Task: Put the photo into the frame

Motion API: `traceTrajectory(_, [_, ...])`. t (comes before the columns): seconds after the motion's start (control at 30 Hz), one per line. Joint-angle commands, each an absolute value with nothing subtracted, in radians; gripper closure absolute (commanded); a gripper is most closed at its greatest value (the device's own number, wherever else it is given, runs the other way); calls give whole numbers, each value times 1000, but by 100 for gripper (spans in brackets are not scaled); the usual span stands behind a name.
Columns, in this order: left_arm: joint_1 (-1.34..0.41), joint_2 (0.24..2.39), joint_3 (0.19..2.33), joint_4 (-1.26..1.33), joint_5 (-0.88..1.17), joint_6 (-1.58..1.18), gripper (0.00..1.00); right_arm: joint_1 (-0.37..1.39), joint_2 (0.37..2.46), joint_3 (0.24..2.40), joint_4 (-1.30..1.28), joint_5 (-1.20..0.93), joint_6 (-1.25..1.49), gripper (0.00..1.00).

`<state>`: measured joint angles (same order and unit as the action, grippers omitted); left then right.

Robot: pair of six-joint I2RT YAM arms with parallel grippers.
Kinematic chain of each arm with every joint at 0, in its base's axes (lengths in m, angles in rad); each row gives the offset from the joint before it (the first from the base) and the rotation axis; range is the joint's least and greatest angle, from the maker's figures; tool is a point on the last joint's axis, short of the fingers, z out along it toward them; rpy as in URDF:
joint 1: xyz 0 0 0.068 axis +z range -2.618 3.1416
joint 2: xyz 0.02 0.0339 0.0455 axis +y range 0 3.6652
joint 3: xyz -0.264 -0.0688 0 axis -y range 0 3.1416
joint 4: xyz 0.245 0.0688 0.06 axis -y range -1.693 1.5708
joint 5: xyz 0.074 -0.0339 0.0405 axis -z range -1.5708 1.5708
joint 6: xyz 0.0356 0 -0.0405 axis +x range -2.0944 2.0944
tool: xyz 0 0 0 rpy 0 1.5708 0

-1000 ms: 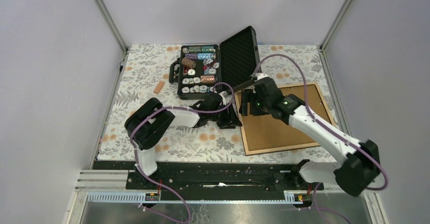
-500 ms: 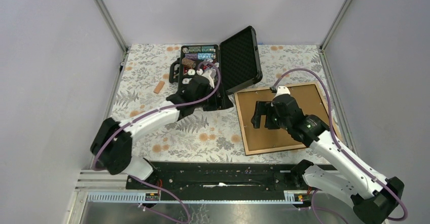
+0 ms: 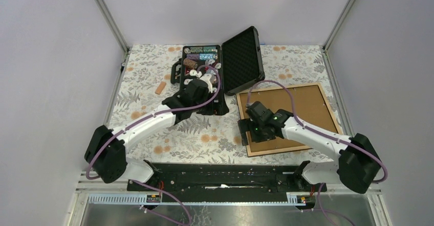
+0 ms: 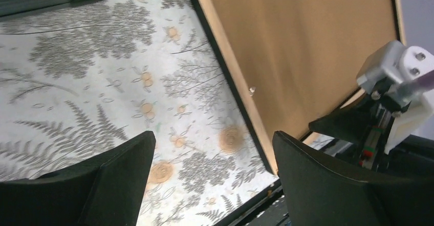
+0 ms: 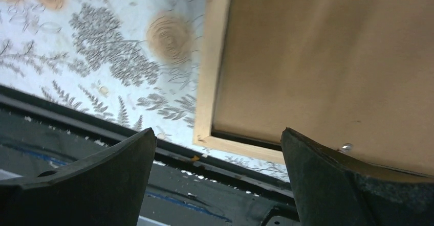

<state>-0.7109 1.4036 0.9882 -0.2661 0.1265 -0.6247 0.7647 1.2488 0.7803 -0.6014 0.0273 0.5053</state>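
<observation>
Floral tabletop (image 3: pixel 153 77), frame (image 3: pixel 302 108) back-up, right hand (image 5: pixel 217 134) spread over its near-left corner, left hand (image 4: pixel 213 139) spread

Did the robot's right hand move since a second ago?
Yes. The right gripper slid along the left edge of the frame toward its near corner, away from the open case.

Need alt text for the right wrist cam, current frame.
A corner of the frame lies back-up between the open jaws of the right gripper: a light wood rim around a brown backing board. Floral tablecloth fills the left, with a dark rail along the bottom.
</observation>
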Motion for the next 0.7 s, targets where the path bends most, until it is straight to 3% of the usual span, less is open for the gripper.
traceTrajectory(0.0, [-688,1244,973,-291,-34,-543,7,842,1319,887,-635,5,476,0])
traceTrajectory(0.1, [-663,1097,920,-266,-95,-533,1,908,1378,919,-671,55,462,2])
traceTrajectory(0.37, [-647,914,879,-284,-144,-487,1,1002,1517,1048,-785,167,333,5])
traceTrajectory(0.43, [-647,889,869,-283,-141,-484,2,1008,1548,1058,-799,181,307,11])
traceTrajectory(0.57, [-647,858,862,-281,-115,-476,1,1020,1622,1112,-881,146,194,49])
traceTrajectory(0.67, [-647,849,854,-266,-92,-473,1,1018,1703,1176,-949,241,189,46])
